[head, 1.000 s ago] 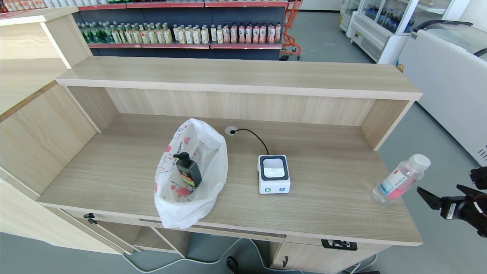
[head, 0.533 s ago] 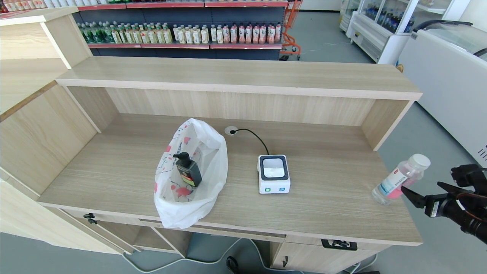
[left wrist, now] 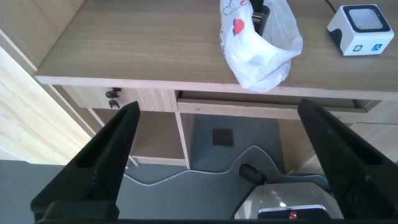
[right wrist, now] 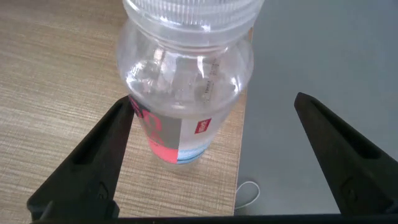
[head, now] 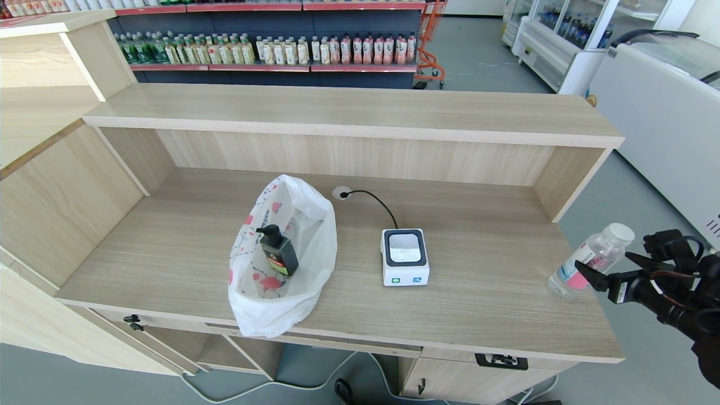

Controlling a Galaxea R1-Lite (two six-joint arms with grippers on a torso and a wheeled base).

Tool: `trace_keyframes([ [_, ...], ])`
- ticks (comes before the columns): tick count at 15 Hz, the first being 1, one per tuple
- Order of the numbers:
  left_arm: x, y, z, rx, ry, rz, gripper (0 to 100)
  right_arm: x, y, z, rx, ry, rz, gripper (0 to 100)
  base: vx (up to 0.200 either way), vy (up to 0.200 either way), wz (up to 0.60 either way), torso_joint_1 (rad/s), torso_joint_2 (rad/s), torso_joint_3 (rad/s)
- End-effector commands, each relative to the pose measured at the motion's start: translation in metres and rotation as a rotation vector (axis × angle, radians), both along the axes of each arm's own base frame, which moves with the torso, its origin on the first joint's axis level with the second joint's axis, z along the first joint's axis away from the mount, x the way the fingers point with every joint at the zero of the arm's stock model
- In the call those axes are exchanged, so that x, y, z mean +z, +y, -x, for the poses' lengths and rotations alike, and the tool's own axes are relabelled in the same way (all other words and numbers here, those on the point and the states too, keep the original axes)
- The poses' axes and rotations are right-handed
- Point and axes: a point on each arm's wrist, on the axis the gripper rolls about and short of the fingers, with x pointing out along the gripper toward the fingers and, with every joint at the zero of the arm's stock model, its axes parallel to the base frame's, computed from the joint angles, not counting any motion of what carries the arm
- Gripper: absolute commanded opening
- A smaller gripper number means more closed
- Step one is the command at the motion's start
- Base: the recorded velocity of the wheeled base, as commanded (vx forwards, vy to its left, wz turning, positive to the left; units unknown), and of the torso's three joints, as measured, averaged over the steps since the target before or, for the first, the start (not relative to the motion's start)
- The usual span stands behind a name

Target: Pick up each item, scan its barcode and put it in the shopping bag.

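R pincer (head: pixel 602 259) open by bottle (head: pixel 597 249), standing at counter (head: pixel 478 281) rt edge.

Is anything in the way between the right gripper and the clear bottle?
Nothing visible is. The right gripper is open, and the bottle stands between its fingers at the right edge of the counter.

On the bench (head: pixel 484 292) the shopping bag (head: pixel 292 292) lies left of the scanner (head: pixel 404 257) — a pump bottle (head: pixel 278 253) inside it — with the drink bottle (head: pixel 590 259) at the far right edge.
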Motion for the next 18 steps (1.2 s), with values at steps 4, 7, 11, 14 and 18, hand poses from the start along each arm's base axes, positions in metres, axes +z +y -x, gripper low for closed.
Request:
trace_keyframes([
  [4, 0.0, 0.0, 0.0, 0.0, 0.0, 0.0, 100, -0.009, 0.007, -0.007, 0.032, 0.021, -0.007, 100, 0.0, 0.0, 0.0, 0.0, 0.0, 0.0],
  [7, 0.0, 0.0, 0.0, 0.0, 0.0, 0.0, 100, -0.015, 0.009, -0.014, 0.044, 0.027, -0.012, 100, 0.0, 0.0, 0.0, 0.0, 0.0, 0.0],
  [11, 0.0, 0.0, 0.0, 0.0, 0.0, 0.0, 100, -0.015, 0.013, -0.036, 0.075, -0.018, -0.018, 0, 0.0, 0.0, 0.0, 0.0, 0.0, 0.0],
  [14, 0.0, 0.0, 0.0, 0.0, 0.0, 0.0, 100, -0.015, 0.019, -0.044, 0.097, -0.031, -0.022, 0, 0.0, 0.0, 0.0, 0.0, 0.0, 0.0],
  [18, 0.0, 0.0, 0.0, 0.0, 0.0, 0.0, 100, -0.016, 0.025, -0.049, 0.116, -0.034, -0.023, 0, 0.0, 0.0, 0.0, 0.0, 0.0, 0.0],
])
